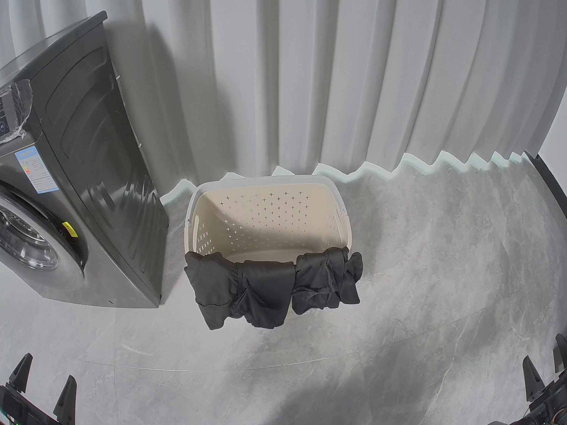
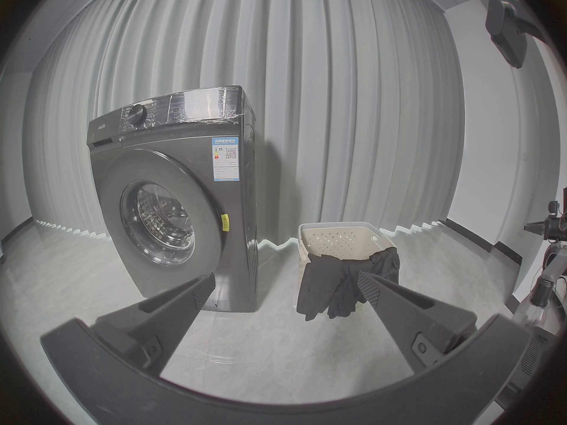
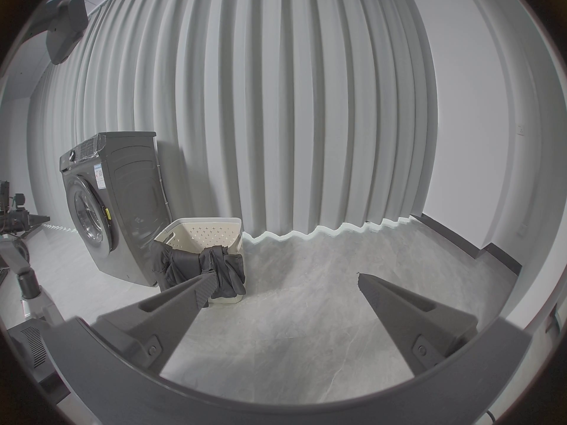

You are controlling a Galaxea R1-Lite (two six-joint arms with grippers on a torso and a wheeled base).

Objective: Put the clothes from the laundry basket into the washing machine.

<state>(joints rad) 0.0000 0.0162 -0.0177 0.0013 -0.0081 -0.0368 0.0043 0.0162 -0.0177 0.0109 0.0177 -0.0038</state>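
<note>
Left gripper (image 1: 48, 370), right gripper (image 1: 542, 352): fingers spread, empty. Clothes (image 1: 266, 287) drape laundry basket (image 1: 269, 181) rim at 12 o'clock; snagging could tip it (washing machine (image 1: 88, 166), 10 o'clock, appears shut).

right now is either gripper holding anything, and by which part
Nothing held: left gripper and right gripper are open; black clothes drape over the laundry basket.
</note>
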